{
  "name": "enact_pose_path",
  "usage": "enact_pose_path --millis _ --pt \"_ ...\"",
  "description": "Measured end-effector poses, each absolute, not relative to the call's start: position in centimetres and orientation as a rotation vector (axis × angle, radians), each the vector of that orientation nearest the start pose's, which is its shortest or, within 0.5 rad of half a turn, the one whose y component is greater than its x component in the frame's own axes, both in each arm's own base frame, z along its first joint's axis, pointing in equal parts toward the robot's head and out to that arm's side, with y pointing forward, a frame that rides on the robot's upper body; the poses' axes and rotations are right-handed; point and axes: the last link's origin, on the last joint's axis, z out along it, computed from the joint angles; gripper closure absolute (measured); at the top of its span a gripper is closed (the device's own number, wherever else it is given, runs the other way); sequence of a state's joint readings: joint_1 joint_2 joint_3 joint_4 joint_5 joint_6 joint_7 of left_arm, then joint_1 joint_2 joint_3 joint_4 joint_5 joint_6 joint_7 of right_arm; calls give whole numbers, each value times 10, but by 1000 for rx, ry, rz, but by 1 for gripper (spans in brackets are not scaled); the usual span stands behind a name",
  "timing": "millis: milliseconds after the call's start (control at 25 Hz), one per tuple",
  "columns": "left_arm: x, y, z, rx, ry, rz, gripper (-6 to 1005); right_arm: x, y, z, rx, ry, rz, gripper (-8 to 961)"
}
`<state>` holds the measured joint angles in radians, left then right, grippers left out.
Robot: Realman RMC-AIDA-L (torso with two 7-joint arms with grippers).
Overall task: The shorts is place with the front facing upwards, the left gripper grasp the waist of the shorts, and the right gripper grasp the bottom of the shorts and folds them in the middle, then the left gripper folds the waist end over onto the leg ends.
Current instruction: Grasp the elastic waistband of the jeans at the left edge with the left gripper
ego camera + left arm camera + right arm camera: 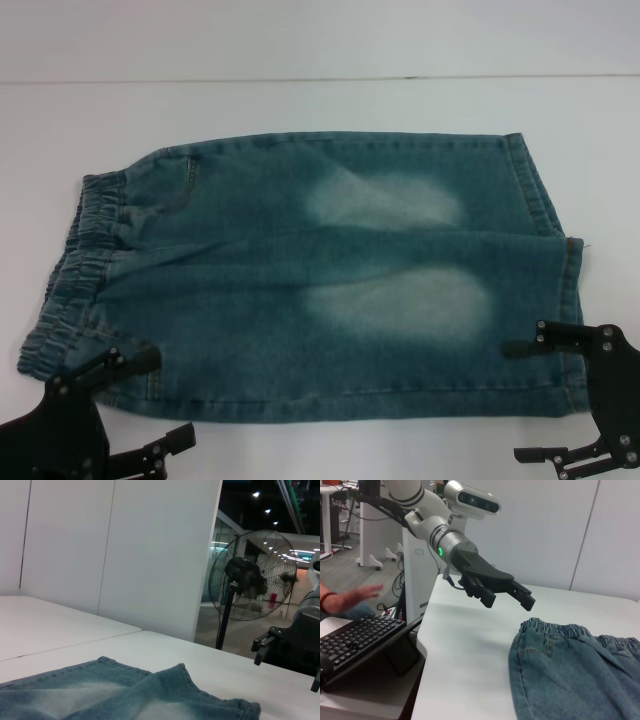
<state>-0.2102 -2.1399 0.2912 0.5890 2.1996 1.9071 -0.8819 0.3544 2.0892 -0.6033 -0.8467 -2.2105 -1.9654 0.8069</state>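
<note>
The blue-green denim shorts (pixel 300 290) lie flat on the white table (pixel 300 100), pale bleached patches up. The ruffled elastic waist (pixel 75 270) is at the left and the straight leg hems, the bottom of the shorts (pixel 560 290), are at the right. My left gripper (pixel 150 400) is open at the near waist corner, with one finger over the denim edge. My right gripper (pixel 525 400) is open at the near hem corner, its far finger above the cloth. The right wrist view shows the left gripper (pixel 502 592) held above the table, just off the waist (pixel 555 627).
In the right wrist view a keyboard (pixel 360 640) and a person's hand (pixel 350 600) lie beyond the table's left end. A standing fan (pixel 250 580) is behind the table's right end in the left wrist view. A white wall panel (pixel 150 555) runs along the far side.
</note>
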Motion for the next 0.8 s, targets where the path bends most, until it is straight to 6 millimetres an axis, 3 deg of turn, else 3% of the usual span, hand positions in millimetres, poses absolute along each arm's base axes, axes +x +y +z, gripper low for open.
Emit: enact_pose_path --millis 520,800 --pt "-331 184 -1 -2568 -513 -921 103 294 240 27 -2938 -173 609 7" --pt "-337 192 23 -2544 -674 -823 105 295 240 30 -2922 -158 607 7"
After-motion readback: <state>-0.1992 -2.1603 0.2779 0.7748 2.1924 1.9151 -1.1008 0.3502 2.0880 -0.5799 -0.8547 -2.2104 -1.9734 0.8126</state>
